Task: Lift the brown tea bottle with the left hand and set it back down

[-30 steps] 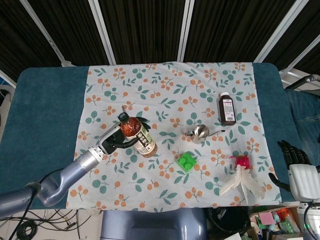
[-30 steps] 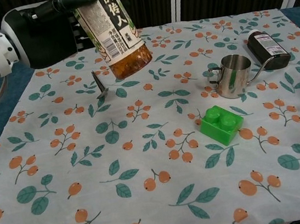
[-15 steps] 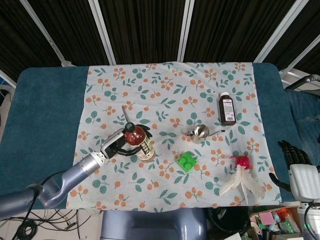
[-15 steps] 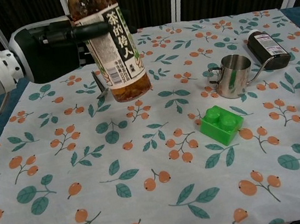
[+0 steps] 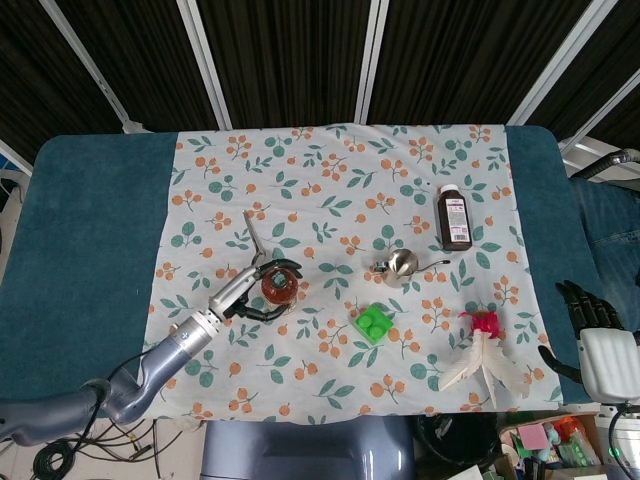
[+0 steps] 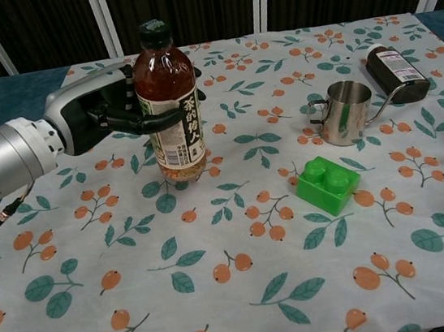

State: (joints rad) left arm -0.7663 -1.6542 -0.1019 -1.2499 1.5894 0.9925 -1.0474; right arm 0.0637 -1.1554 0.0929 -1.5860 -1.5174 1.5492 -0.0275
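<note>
My left hand [image 6: 101, 116] fingers grip the brown tea bottle [image 6: 167, 99], upright just above counter at my 11 o'clock; next, set it down.

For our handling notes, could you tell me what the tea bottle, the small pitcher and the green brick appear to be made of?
Tea bottle: likely clear plastic, since amber liquid shows through it; printed label, dark cap.
Small pitcher: looks like polished metal, with a mirror-like silver surface reflecting the cloth.
Green brick: apparently moulded plastic, uniform glossy green with round studs.
</note>
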